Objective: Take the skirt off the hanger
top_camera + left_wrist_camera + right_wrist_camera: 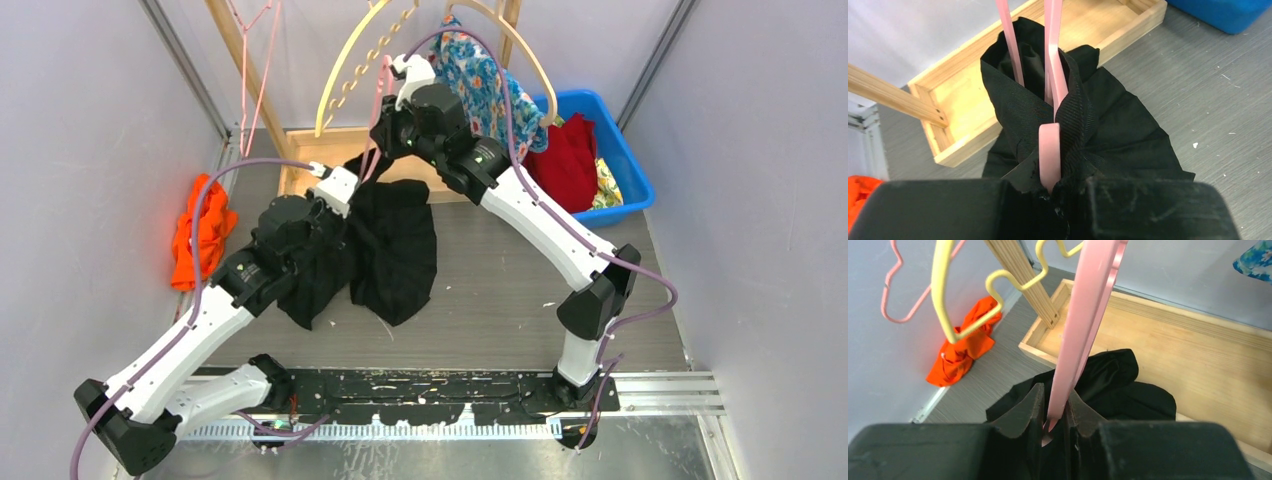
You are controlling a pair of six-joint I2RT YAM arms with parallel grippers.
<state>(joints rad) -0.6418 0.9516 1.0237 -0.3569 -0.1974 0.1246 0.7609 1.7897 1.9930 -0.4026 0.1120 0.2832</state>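
Pinching black skirt [1108, 135] tight with left gripper [1050, 187], clamping pink hanger [1083, 330] in right gripper [1054, 410], both near wooden base frame [1168, 340].

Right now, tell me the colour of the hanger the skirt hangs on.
Pale pink. The hanger shows best in the right wrist view, above the black skirt.

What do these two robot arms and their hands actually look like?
The left arm and right arm are built alike: smooth white segments joined by chunky black joints, with a thin purple cable looping alongside each. The left hand and right hand each end in two matte black, blocky fingers.
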